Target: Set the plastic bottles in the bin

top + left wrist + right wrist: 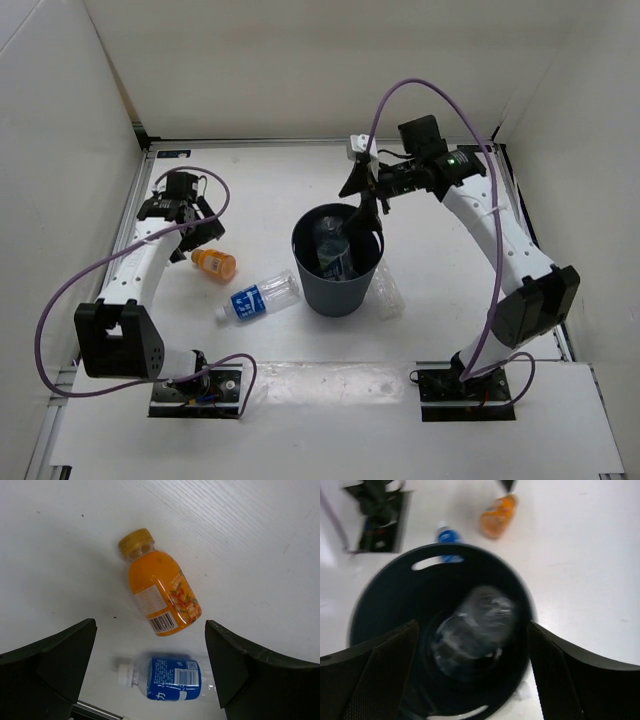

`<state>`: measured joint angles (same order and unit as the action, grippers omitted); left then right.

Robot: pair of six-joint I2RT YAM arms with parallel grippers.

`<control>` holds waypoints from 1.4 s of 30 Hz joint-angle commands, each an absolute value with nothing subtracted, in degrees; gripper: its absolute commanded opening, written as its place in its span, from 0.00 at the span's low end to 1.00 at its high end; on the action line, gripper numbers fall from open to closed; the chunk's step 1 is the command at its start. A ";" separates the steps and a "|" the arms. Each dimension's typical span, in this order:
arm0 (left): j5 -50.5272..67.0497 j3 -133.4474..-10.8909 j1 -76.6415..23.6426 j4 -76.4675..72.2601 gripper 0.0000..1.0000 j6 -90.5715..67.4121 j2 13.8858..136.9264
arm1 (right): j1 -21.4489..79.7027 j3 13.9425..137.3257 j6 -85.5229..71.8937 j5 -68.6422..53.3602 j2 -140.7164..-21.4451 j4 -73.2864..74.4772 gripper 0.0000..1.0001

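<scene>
As its jaws gape, the right gripper [362, 200] hangs above the bin [335, 295]

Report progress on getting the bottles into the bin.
Done: one clear bottle lies inside the bin, the right gripper open above it. In hand: nothing gripped; the left gripper hovers open over the orange bottle. Left: that one, the blue-labelled bottle and a second clear bottle on the table beside the bin.
</scene>
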<state>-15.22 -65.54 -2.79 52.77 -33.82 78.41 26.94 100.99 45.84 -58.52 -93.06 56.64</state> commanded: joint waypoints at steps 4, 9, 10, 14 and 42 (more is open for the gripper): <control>-6.34 -69.96 -2.81 55.63 1.00 -37.07 82.61 | 21.45 93.16 16.80 -45.36 -83.06 15.40 0.90; -5.01 -68.12 -2.81 55.46 1.00 -45.07 84.72 | 16.44 101.33 19.69 -46.84 -87.96 25.20 0.90; -5.01 -67.33 -2.81 54.76 1.00 -47.70 85.07 | 15.74 103.69 19.77 -47.72 -88.24 27.14 0.90; -5.62 -66.18 -2.81 53.43 1.00 -52.46 87.96 | 12.57 104.85 21.00 -49.39 -88.24 31.19 0.90; -3.52 -83.29 -0.61 55.83 0.45 -48.98 95.74 | 5.19 100.83 17.42 -41.14 -85.08 40.87 0.90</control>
